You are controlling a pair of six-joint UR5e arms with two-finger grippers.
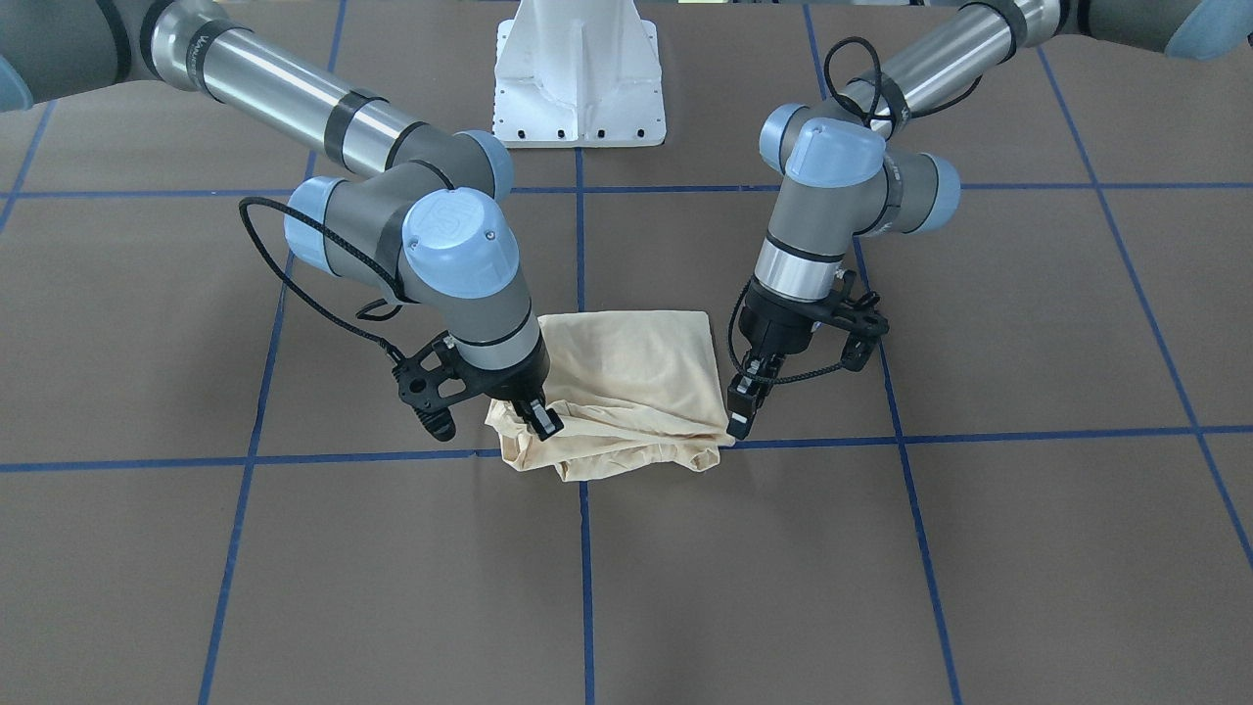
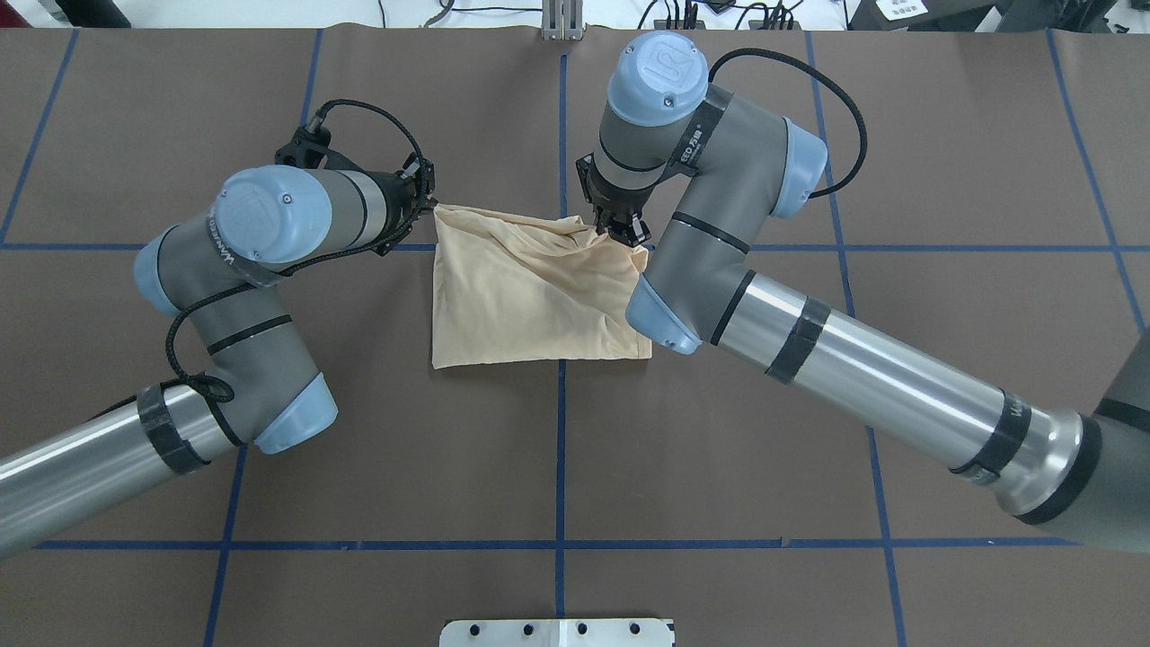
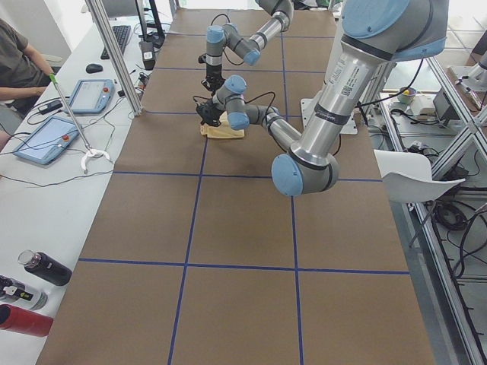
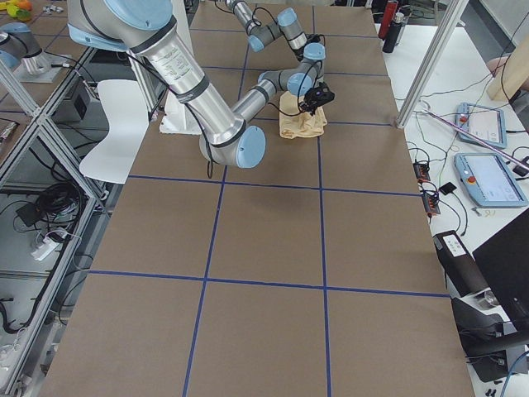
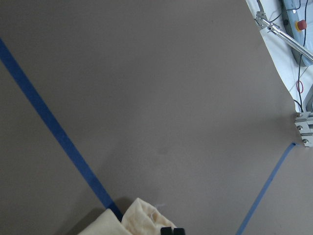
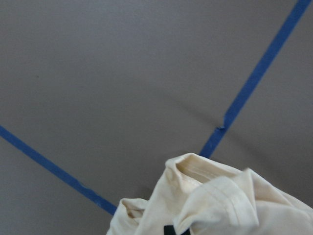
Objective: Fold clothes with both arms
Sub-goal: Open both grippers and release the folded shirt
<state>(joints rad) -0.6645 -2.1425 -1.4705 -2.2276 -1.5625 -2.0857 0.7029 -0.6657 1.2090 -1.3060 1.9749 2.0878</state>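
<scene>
The pale cream-yellow T-shirt [image 2: 530, 296] lies folded into a rough rectangle at the middle of the brown desk [image 2: 719, 476]. It straddles the blue tape line [image 2: 560, 449] that runs away from the robot. The edge nearest the robot lies flat. The far edge is bunched and wrinkled and lies over a crossing of tape lines.

The two claws are at the corners of that far edge. The left claw [image 1: 737, 416] points down at the corner on the robot's left, its fingers drawn together on the tip of the cloth. The left wrist view shows the black fingertips [image 5: 167, 230] side by side with a crumple of fabric against them. The right claw [image 1: 538, 416] is pinched on a gathered bunch at the other corner, and in the right wrist view hems and seams fold up around its tip.

The left arm [image 2: 260, 225] and the right arm [image 2: 809, 346] bend in from either side. The white pedestal base [image 1: 578, 78] stands on the robot's side of the shirt.
</scene>
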